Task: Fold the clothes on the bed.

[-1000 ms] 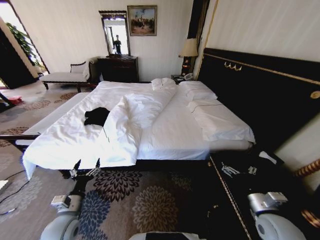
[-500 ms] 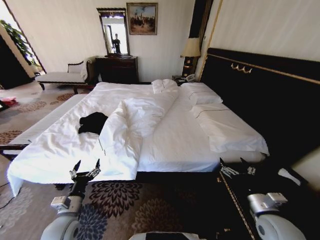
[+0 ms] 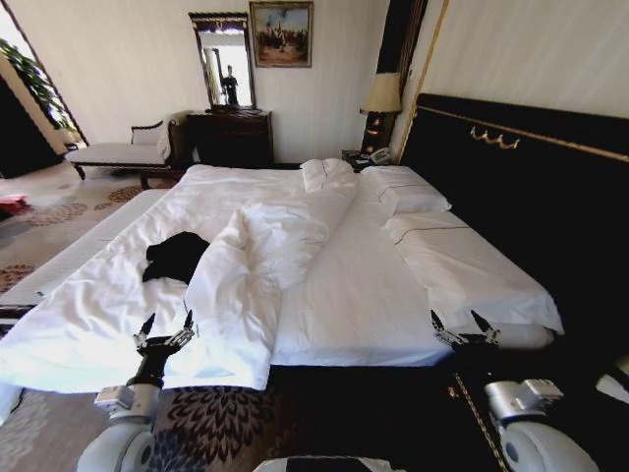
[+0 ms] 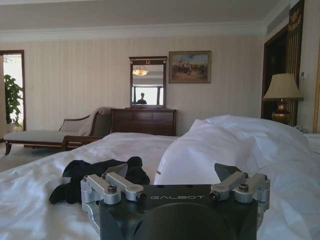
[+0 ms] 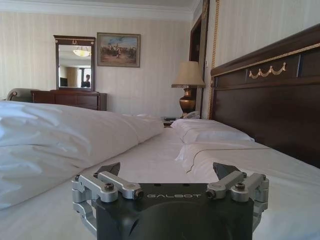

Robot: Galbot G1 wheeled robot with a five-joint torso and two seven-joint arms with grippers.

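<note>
Clothes [image 3: 175, 258] are lying crumpled at the left centre of the head frame, on the white duvet of the bed [image 3: 354, 295], just left of a bunched duvet ridge [image 3: 265, 246]. Left gripper [image 3: 164, 332] is hovering at the near bed edge with jaws spread wide, directly below the garment in frame. Right gripper [image 3: 465, 327], likewise wide, is sitting at the lower right, well apart. Judgement: left arm is standing nearer.
</note>
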